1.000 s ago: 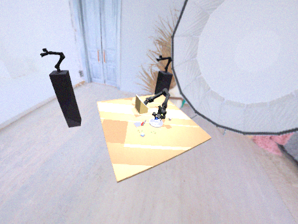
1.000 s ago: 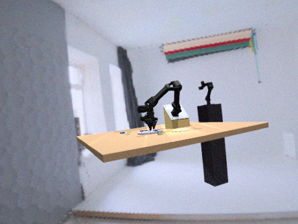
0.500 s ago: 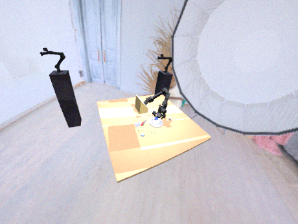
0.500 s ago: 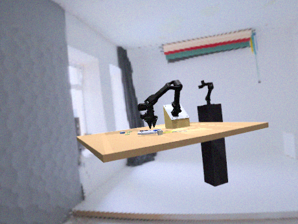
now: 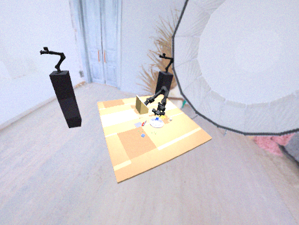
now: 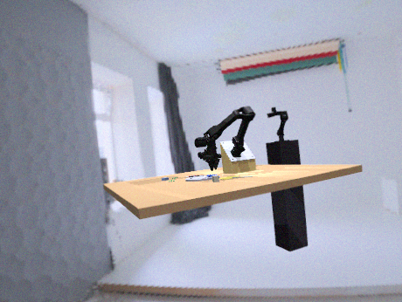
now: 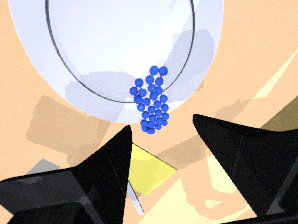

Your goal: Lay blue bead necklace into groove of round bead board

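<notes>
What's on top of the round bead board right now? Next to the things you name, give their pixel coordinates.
Part of the blue bead necklace (image 7: pixel 152 100) (image 5: pixel 157 119) lies bunched at the board's (image 7: pixel 120 45) (image 5: pixel 156 124) rim, crossing the groove line. The beads cover whatever part of the board is beneath them.

Two black pedestals (image 5: pixel 65 97) (image 5: pixel 164 79) stand beyond the wooden table (image 5: pixel 175 151).

Blue beads bunched at the board's edge!

I'm looking at the blue bead necklace (image 5: pixel 156 119) (image 6: pixel 211 175) (image 7: pixel 151 105), and it's a tight clump of small, round, glossy beads, doubled up in short rows rather than spread in a loop! It lies across the rim of the round bead board (image 5: pixel 154 123) (image 6: pixel 200 177) (image 7: pixel 30 30), one end reaching inside the dark circular line, the other at the board's outer edge. And the board: pale, whitish-blue, flat on the table, most of that thin dark ring bare of beads!
</notes>
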Controlling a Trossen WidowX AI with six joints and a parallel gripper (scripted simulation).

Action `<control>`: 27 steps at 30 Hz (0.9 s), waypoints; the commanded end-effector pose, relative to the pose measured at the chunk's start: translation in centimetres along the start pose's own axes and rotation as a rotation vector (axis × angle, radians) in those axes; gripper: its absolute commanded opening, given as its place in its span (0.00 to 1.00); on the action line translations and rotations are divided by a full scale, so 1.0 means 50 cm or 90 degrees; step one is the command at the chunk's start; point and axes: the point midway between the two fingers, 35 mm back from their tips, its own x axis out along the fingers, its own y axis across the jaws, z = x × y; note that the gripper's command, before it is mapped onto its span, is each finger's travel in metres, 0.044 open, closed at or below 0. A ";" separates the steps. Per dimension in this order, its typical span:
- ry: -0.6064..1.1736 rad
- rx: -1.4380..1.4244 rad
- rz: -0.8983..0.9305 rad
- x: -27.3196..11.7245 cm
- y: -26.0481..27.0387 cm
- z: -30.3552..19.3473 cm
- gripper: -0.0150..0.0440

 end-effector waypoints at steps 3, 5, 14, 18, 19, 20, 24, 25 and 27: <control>0.000 -0.001 0.000 0.005 0.000 -0.001 0.78; 0.000 -0.001 0.000 0.008 0.000 -0.001 0.78; 0.001 0.000 0.000 0.036 -0.001 -0.002 0.78; 0.002 0.001 0.000 0.049 -0.001 -0.003 0.78; 0.002 0.001 0.000 0.052 -0.001 -0.003 0.78; 0.003 0.001 0.000 0.056 -0.002 -0.004 0.78; 0.004 0.002 0.001 0.068 -0.002 -0.005 0.78; 0.004 0.002 0.001 0.069 -0.002 -0.006 0.78; 0.004 0.002 0.001 0.070 -0.002 -0.006 0.78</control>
